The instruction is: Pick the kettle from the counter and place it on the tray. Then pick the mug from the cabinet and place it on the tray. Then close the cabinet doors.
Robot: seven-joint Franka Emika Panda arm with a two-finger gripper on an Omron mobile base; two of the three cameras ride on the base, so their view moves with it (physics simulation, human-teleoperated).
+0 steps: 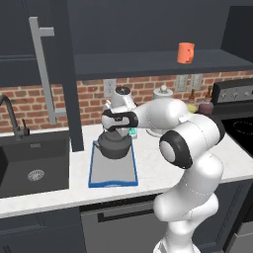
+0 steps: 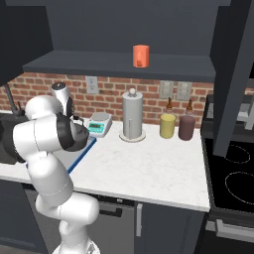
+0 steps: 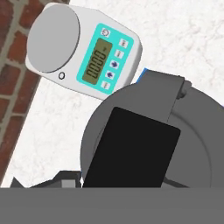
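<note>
The dark grey kettle [image 1: 114, 147] stands at the far end of the blue-rimmed grey tray [image 1: 113, 174] on the white counter [image 1: 148, 170]. My gripper [image 1: 117, 132] comes down from above and is shut on the kettle's handle. In the hand view the kettle [image 3: 197, 131] lies right under the hand, its black handle in front and a bit of the tray rim [image 3: 142, 75] behind it. The orange mug [image 1: 186, 52] [image 2: 141, 55] stands upright on the open cabinet's shelf [image 1: 148, 63]. Both cabinet doors [image 1: 49, 74] [image 2: 233, 74] stand swung open.
A digital scale [image 3: 83, 48] [image 2: 99, 124] sits just behind the tray by the brick wall. A silver paper-towel cylinder [image 2: 132, 116], a yellow jar [image 2: 167, 125] and a dark red jar [image 2: 186, 126] stand further right. The black sink [image 1: 32, 165] lies left, the stove [image 2: 233, 178] right.
</note>
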